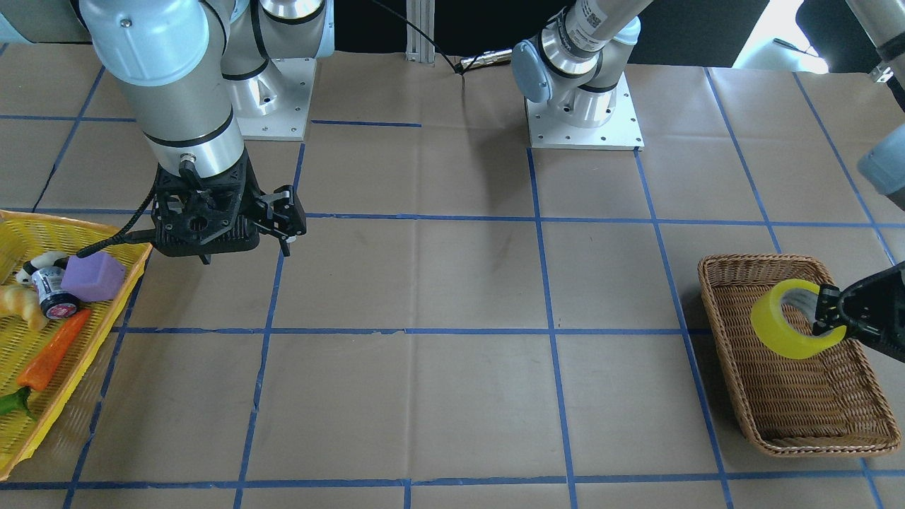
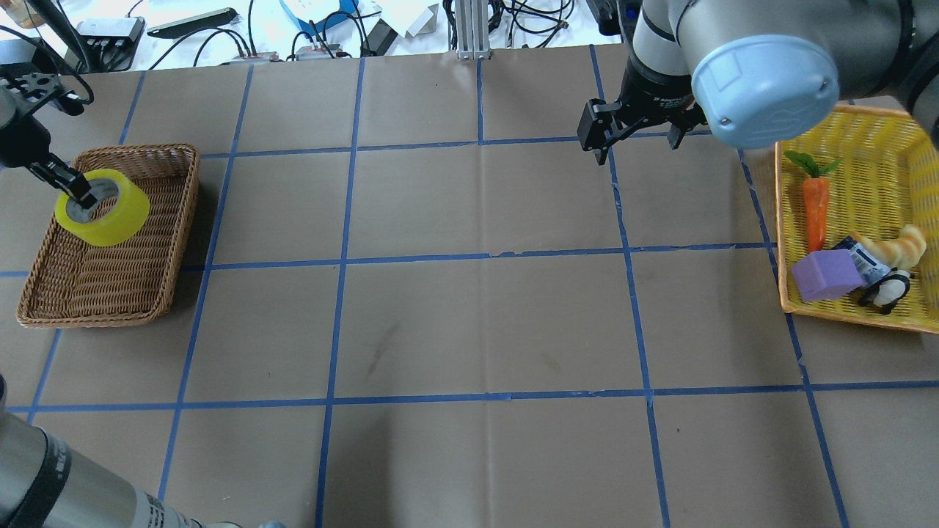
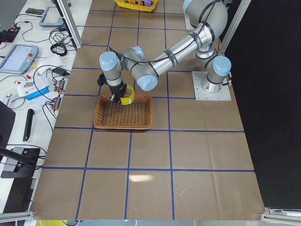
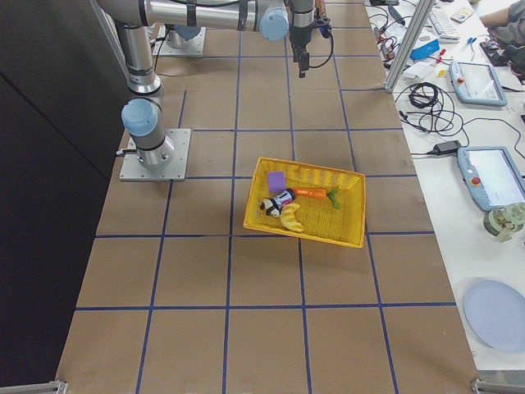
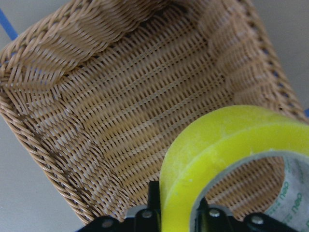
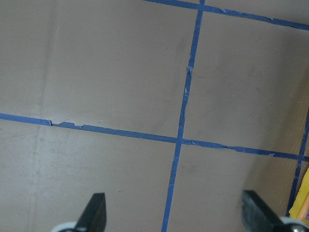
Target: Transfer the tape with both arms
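Note:
The yellow tape roll (image 2: pixel 103 208) with its grey core hangs over the brown wicker basket (image 2: pixel 110 286). My left gripper (image 2: pixel 79 196) is shut on the roll's wall, one finger inside the core. It shows the same in the front view, tape (image 1: pixel 792 322) and left gripper (image 1: pixel 826 317). The left wrist view shows the tape (image 5: pixel 227 150) close up over the basket floor (image 5: pixel 125 106). My right gripper (image 2: pixel 637 136) is open and empty above the bare table; its fingertips (image 6: pixel 99 208) stand wide apart in the right wrist view.
A yellow tray (image 2: pixel 891 139) at the right holds a carrot (image 2: pixel 815 209), a purple block (image 2: pixel 825 275), a croissant (image 2: pixel 899 246), a dark jar and a penguin toy. Blue tape lines grid the brown table. Cables and devices lie beyond the far edge.

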Robot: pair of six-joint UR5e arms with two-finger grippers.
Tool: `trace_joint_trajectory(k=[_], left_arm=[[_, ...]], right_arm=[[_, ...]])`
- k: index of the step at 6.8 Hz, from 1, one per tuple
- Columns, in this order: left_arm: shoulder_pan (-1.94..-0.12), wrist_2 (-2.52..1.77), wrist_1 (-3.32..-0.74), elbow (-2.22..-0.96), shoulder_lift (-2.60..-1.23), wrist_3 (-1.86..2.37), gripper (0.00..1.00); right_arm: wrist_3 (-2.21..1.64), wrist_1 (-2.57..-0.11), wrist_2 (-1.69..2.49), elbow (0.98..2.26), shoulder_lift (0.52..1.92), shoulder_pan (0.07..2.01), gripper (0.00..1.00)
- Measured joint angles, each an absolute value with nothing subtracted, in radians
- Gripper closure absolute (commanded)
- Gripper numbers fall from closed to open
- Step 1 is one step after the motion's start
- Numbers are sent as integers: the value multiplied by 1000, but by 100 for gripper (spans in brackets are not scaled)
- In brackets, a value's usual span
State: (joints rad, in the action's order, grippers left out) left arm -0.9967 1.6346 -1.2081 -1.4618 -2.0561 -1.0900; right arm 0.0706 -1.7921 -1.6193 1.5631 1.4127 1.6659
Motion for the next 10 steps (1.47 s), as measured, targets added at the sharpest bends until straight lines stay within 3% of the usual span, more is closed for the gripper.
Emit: trace_joint_trajectory(k=[1, 3, 5, 8, 10], left_arm=[[-981, 1636, -1158, -1461, -2097, -1114, 0], [-975, 1635, -1164, -1457, -2099, -1118, 0], [-1005, 1597, -1395, -1447, -1978, -1015, 0], [-1247, 1537, -1701, -1450, -1750, -542, 0], [-1453, 1537, -1743, -1446, -1670, -206, 0]], right_arm=[[71, -1792, -1619, 1564, 1412, 1666, 0], [71, -1792, -1619, 1566, 1412, 1666, 0], [70, -1792, -1618, 1572, 1411, 1665, 0], [69, -1792, -1618, 1574, 1412, 1664, 0], [69, -1792, -1618, 1574, 1413, 1664, 0]])
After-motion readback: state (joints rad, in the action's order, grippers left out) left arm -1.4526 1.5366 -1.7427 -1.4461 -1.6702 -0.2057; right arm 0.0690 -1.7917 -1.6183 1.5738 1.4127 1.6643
